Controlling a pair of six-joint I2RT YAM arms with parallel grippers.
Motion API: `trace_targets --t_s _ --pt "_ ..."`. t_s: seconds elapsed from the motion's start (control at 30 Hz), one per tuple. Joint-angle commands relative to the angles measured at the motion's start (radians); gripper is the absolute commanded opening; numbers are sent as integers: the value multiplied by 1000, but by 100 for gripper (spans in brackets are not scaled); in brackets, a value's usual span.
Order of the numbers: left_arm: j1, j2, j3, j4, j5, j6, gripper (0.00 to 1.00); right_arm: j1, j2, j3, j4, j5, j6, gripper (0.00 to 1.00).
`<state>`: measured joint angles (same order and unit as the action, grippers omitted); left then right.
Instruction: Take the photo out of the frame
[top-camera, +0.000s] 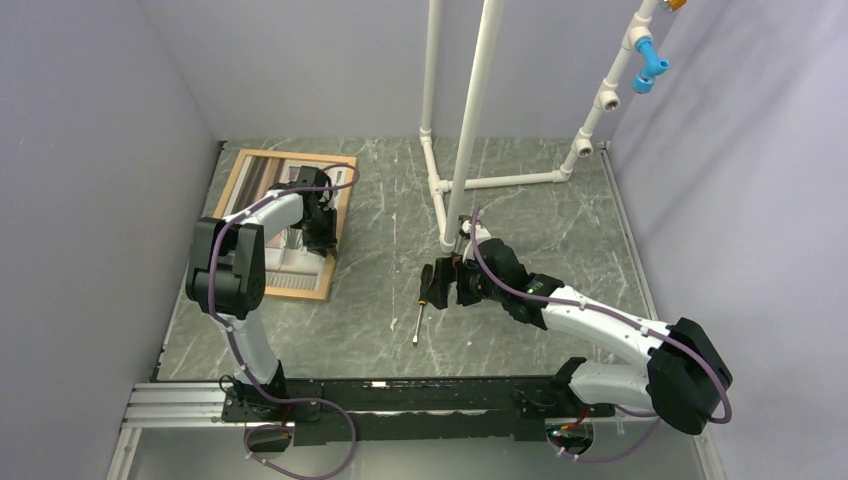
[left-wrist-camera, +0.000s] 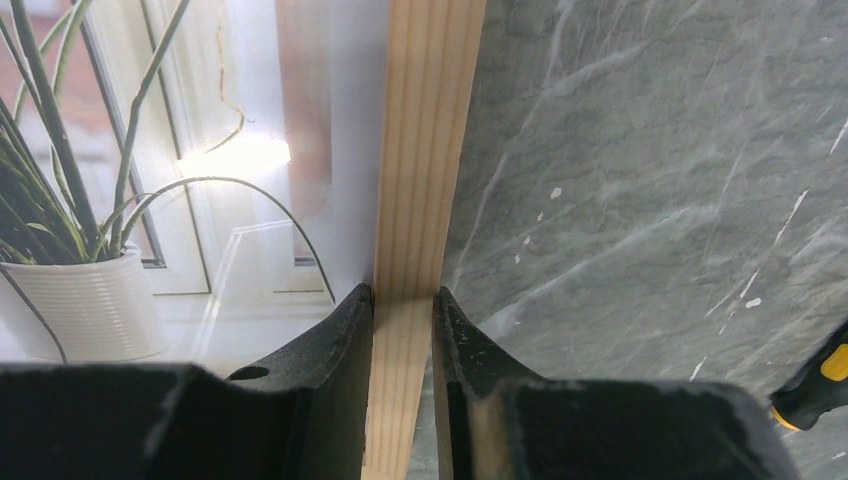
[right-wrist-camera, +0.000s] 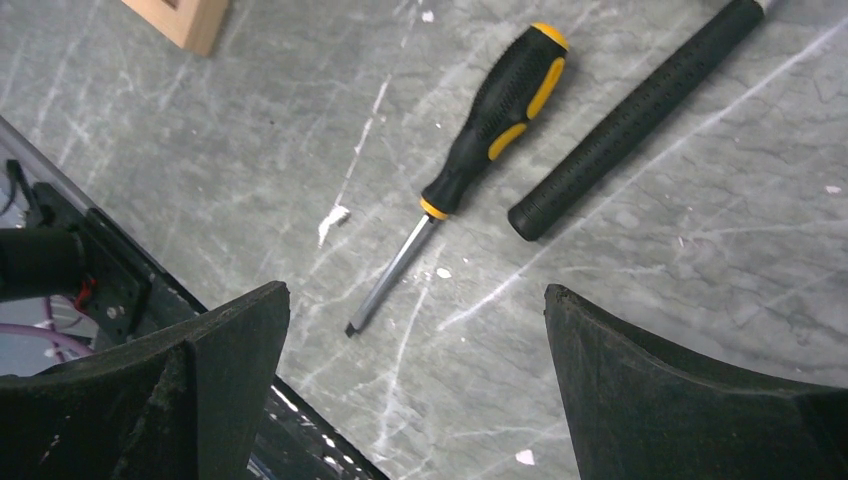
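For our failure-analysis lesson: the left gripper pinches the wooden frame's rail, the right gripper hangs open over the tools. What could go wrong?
1. The left gripper holds the frame only by its narrow side rail; lifting there could tilt it or let it slip.
2. Glare suggests a clear sheet over the photo; it might slide out.
3. The open right gripper could knock the screwdriver below it.
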<state>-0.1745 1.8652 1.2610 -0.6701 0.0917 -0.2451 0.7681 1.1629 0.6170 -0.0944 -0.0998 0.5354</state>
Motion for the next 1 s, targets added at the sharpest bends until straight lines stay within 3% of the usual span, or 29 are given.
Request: trace_targets --t_s 0.0,0.47,0.97 --pt "-15 -30 13 -7 -69 24 2 12 16 57 83 31 95 100" --pt "-55 -234 2 -26 -59 52 0 44 179 101 336 96 496 98" --pt "-56 -428 -87 12 49 46 0 157 570 381 482 167 611 94"
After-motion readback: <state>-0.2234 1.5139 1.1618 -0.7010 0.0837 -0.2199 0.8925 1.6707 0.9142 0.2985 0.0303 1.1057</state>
